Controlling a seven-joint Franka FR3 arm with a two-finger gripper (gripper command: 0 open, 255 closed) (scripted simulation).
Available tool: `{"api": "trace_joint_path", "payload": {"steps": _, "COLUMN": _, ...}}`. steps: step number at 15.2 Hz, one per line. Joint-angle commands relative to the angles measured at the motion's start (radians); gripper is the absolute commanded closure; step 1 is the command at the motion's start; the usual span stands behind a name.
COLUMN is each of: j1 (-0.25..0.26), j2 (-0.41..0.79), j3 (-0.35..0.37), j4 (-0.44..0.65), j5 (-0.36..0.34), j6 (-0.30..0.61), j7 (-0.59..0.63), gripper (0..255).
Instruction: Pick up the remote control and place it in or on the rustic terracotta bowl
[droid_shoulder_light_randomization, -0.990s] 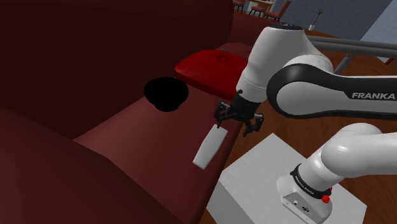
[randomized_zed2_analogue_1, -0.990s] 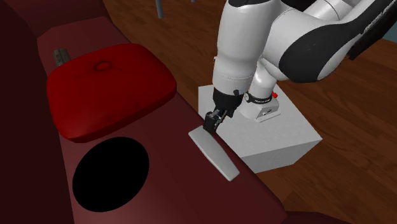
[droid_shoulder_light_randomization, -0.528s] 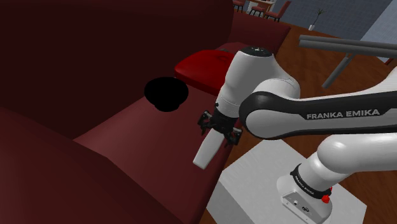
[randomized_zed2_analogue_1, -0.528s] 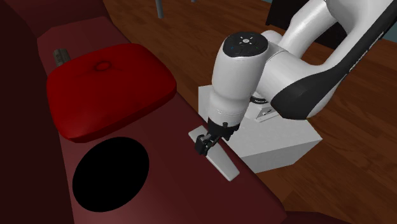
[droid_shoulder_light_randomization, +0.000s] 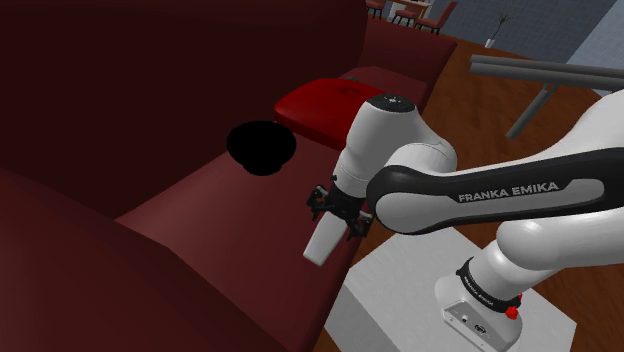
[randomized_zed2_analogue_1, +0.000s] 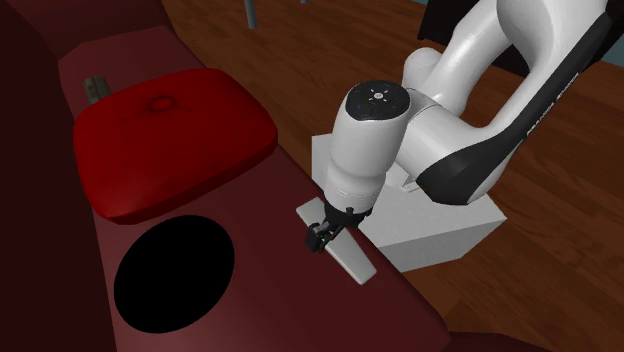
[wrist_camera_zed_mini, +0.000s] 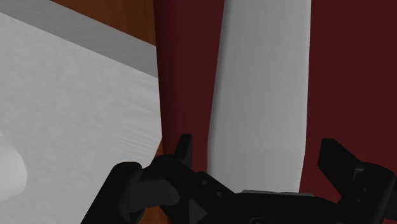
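Dark red sofa seat (droid_shoulder_light_randomization: 200, 215) in the shoulder view, left to right: the black bowl (droid_shoulder_light_randomization: 260, 147) lies at ten o'clock from your gripper (droid_shoulder_light_randomization: 337, 208), whose open fingers (wrist_camera_zed_mini: 184, 149) straddle the pale grey remote (droid_shoulder_light_randomization: 322, 240) without touching it, its long axis running from one to seven o'clock.

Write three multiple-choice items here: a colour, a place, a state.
1. The round bowl's colour? A white; B black; C green.
2. The pale grey, flat remote control lies: A in that bowl; B on the dark red sofa seat; C in the air.
3. The black end effector is: A shut on the remote; B shut on nothing; C open astride the remote.
1 B: drawn pure black. 2 B: flat near the seat's edge. 3 C: gaps show beside both fingers.
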Motion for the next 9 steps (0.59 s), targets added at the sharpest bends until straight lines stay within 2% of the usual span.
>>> {"api": "trace_joint_path", "payload": {"steps": 1, "j1": -0.002, "j2": 0.002, "j3": 0.003, "j4": 0.000, "j5": 0.000, "j6": 0.003, "j7": 0.001, "gripper": 0}}
{"api": "trace_joint_path", "payload": {"steps": 5, "j1": -0.002, "j2": 0.002, "j3": 0.002, "j4": 0.000, "j5": 0.000, "j6": 0.003, "j7": 0.001, "gripper": 0}}
{"api": "trace_joint_path", "payload": {"steps": 6, "j1": -0.002, "j2": 0.002, "j3": 0.002, "j4": 0.000, "j5": 0.000, "j6": 0.003, "j7": 0.001, "gripper": 255}}
{"api": "trace_joint_path", "payload": {"steps": 9, "j1": -0.001, "j2": 0.002, "j3": 0.002, "j4": 0.000, "j5": 0.000, "j6": 0.003, "j7": 0.001, "gripper": 255}}
